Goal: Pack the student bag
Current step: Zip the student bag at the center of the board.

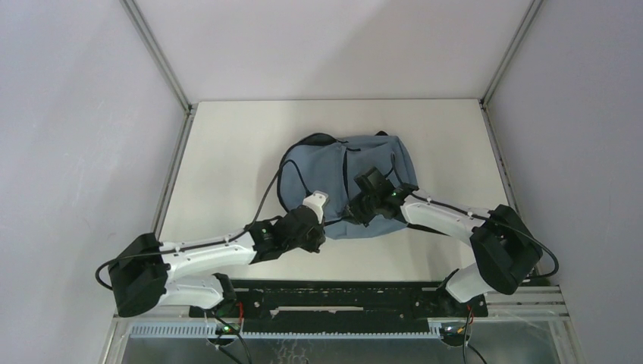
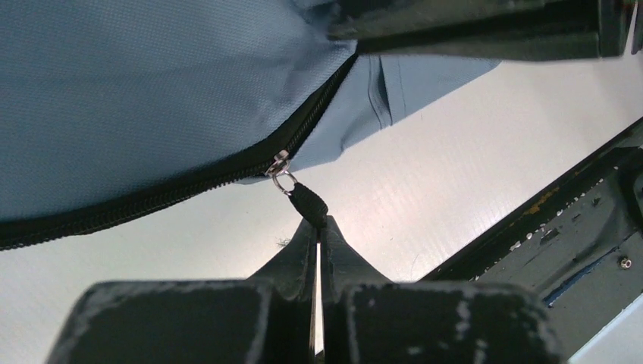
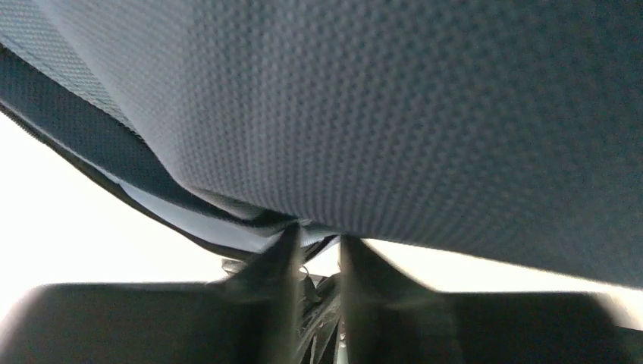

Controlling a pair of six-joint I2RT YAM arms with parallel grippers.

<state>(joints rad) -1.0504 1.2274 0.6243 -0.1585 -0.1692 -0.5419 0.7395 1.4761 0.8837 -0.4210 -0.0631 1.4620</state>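
The student bag (image 1: 341, 171) is a grey-blue backpack lying flat mid-table, and its fabric covers the upper left of the left wrist view (image 2: 136, 91) and fills most of the right wrist view (image 3: 394, 114). My left gripper (image 1: 324, 224) is at the bag's near edge. It is shut (image 2: 320, 224) on the black zipper pull tab (image 2: 308, 203), which hangs by a silver ring (image 2: 280, 176) from the black zipper (image 2: 152, 199). My right gripper (image 1: 362, 208) sits on the bag's near edge just to the right. Its fingers (image 3: 317, 233) pinch a fold of the bag's lower edge.
The white table (image 1: 227, 152) is enclosed by grey walls and aluminium posts (image 1: 159, 57). A black rail (image 1: 341, 292) runs along the near edge behind both arms and also shows in the left wrist view (image 2: 561, 227). A black strap loop (image 1: 318, 139) lies at the bag's far side.
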